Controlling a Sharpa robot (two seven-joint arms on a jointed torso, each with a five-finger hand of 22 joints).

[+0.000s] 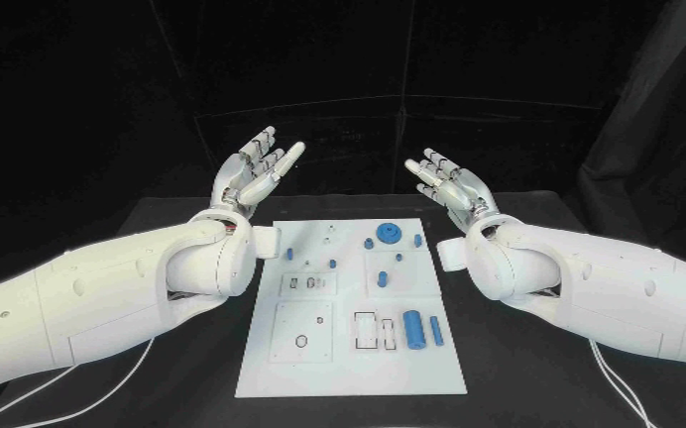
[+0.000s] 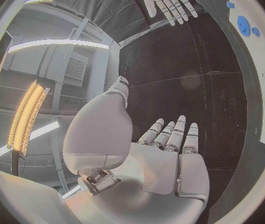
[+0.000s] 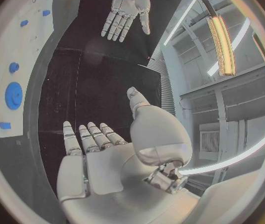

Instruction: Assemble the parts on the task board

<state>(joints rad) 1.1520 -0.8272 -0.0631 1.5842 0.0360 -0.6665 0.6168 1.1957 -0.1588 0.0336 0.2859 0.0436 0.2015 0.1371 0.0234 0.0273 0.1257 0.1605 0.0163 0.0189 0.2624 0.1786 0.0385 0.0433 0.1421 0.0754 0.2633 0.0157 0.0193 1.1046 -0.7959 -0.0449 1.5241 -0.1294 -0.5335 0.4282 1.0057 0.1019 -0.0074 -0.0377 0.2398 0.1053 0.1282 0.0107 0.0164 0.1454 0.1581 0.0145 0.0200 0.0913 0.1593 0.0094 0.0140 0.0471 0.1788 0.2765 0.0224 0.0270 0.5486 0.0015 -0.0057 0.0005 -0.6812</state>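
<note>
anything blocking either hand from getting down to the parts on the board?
Nothing visible does. The left hand and right hand are both held open, raised well above the table on either side of the task board's far half, holding nothing. The blue parts, such as the round disc and the cylinder, lie uncovered on the board between the two arms.

Two smooth white arms, each ending in a silver segmented left hand [image 1: 255,172] and right hand [image 1: 450,183], white cables trailing

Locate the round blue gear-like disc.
In the head view, the round blue gear-like disc sits near the white task board's far edge, right of centre.
</note>
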